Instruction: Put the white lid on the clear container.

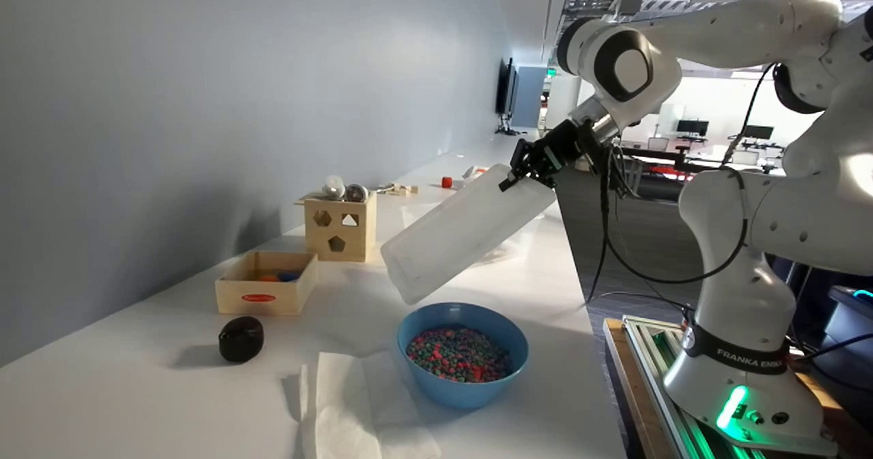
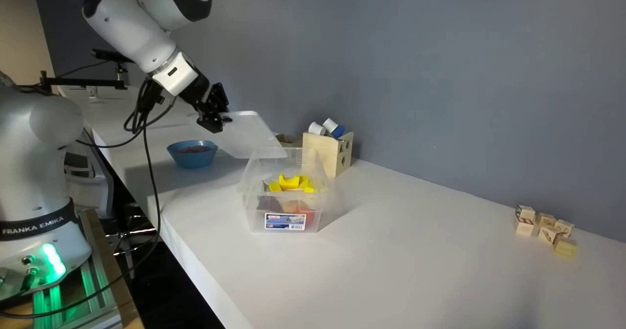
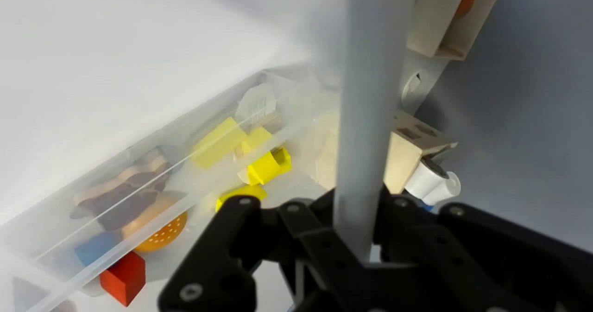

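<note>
Lid point(image 1: 464, 235), upper end clamped in end effector point(image 1: 527, 178), tilted

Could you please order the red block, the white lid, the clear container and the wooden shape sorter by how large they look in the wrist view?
1. clear container
2. white lid, edge-on and close to the camera
3. wooden shape sorter, partly hidden
4. red block
</note>
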`<state>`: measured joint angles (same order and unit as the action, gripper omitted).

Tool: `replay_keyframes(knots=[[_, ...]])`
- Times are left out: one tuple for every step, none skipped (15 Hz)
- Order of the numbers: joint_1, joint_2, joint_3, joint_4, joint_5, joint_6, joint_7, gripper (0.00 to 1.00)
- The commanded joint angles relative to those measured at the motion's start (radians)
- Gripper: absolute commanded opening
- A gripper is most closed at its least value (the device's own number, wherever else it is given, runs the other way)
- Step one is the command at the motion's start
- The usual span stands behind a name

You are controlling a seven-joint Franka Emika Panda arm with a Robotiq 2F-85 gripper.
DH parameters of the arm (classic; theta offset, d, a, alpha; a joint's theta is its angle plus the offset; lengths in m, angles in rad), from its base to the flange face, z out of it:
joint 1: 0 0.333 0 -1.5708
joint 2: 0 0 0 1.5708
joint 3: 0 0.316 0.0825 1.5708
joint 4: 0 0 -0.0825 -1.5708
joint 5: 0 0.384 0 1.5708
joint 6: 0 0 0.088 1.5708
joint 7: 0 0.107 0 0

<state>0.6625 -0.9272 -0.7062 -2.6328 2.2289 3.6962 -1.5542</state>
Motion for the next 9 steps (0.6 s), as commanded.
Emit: replay_keyframes(knots=[[-0.094,0.168,0.160,0.025,-0.019,-0.074,0.223,0.01],[-0.107,0.205,0.196,0.027,-0.022,-0.093,0.268,0.01],[-0.120,0.237,0.232,0.030,-0.027,-0.115,0.312,0.01],[-0.139,0.278,0.273,0.037,-0.033,-0.131,0.363,0.01],[-0.188,0.330,0.333,0.047,-0.034,-0.157,0.400,0.01],[-0.201,0.360,0.364,0.063,-0.041,-0.161,0.431,0.01],[-0.235,0.394,0.411,0.076,-0.049,-0.172,0.470,0.01],[-0.258,0.426,0.445,0.095,-0.056,-0.172,0.495,0.01],[-0.285,0.453,0.481,0.113,-0.065,-0.171,0.523,0.01]])
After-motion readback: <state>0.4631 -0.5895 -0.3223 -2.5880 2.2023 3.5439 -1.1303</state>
